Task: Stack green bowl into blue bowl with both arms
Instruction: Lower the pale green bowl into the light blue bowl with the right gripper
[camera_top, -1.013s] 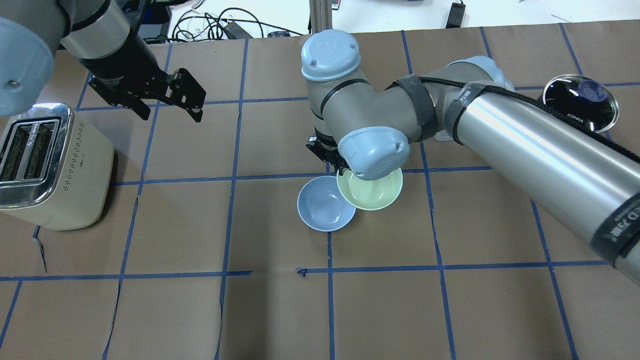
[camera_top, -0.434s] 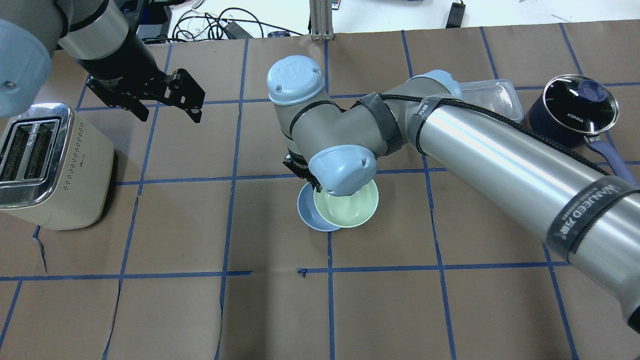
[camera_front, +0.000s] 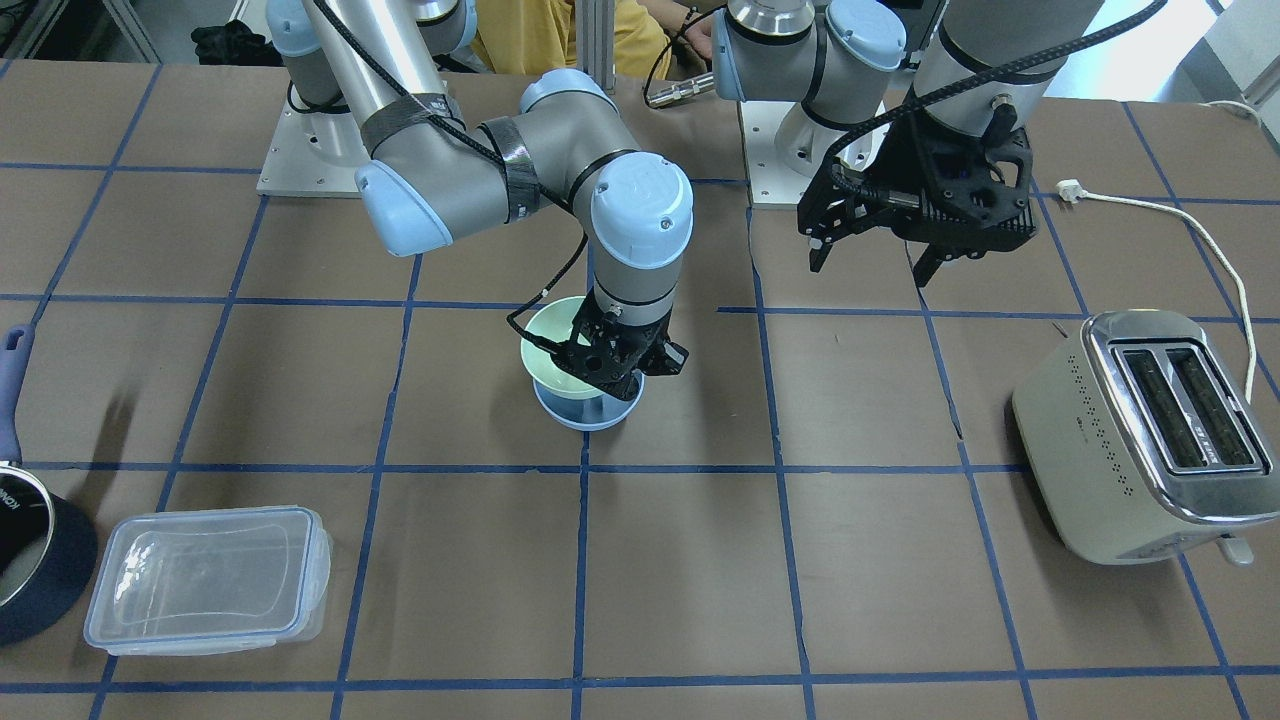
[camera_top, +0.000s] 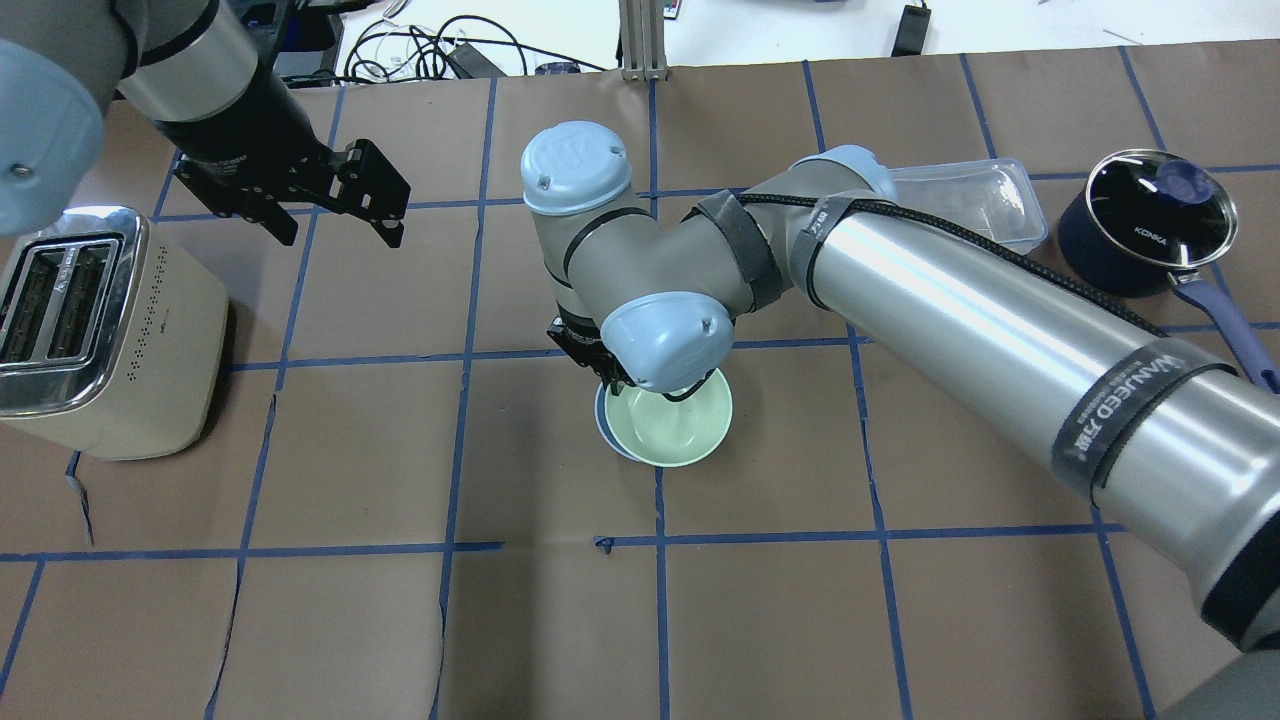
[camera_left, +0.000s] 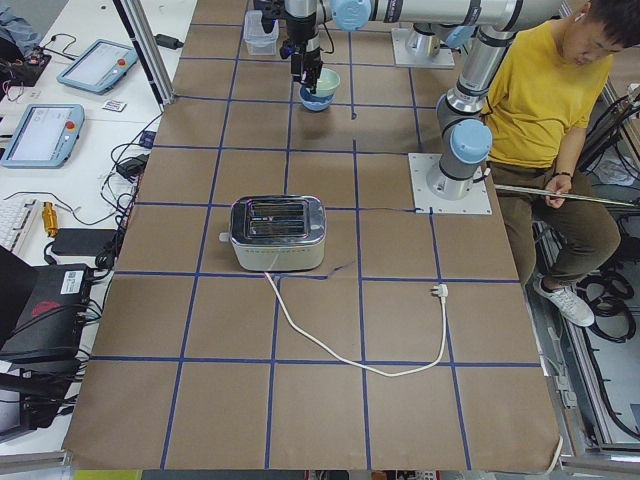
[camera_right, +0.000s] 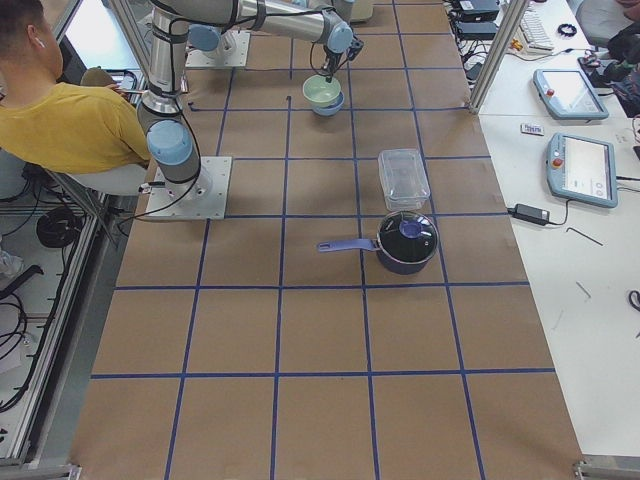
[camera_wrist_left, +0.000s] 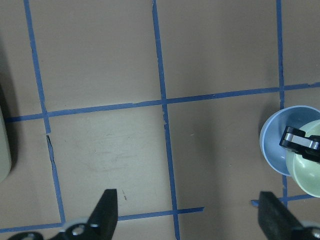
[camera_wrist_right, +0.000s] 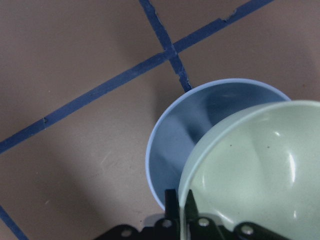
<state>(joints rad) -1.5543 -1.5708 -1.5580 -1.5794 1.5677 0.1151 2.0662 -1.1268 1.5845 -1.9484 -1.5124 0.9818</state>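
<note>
Table (camera_top: 900, 620): brown paper with a blue tape grid; bears everything listed.
Right arm (camera_top: 950, 300): enters the overhead view from the lower right, wrist over the bowls at centre frame.
Left arm (camera_top: 200, 90): upper left of the overhead view, well apart from the bowls.
Toaster (camera_top: 100, 330): left edge of the overhead view.
Pot (camera_top: 1150, 215): upper right, lidded, near the clear container (camera_top: 975, 195).
Green bowl (camera_top: 670, 430): centre frame, held by its rim, tilted, over the blue bowl and offset toward frame right. Whether the two touch cannot be told. Judged: level it and shift it over centre before lowering.
Blue bowl (camera_wrist_right: 180, 140): on the table beneath; overhead, only a crescent shows at its left. Judged: a rim-on-rim catch could tip or skid it.
Right gripper (camera_front: 610, 365): pinched on the green bowl's rim. Judged: let go only once seated.
Left gripper (camera_top: 340, 225): fingers spread, holding nothing. Toaster, pot and container all stand well apart from the bowls, so a straight lift-off looks unobstructed.
</note>
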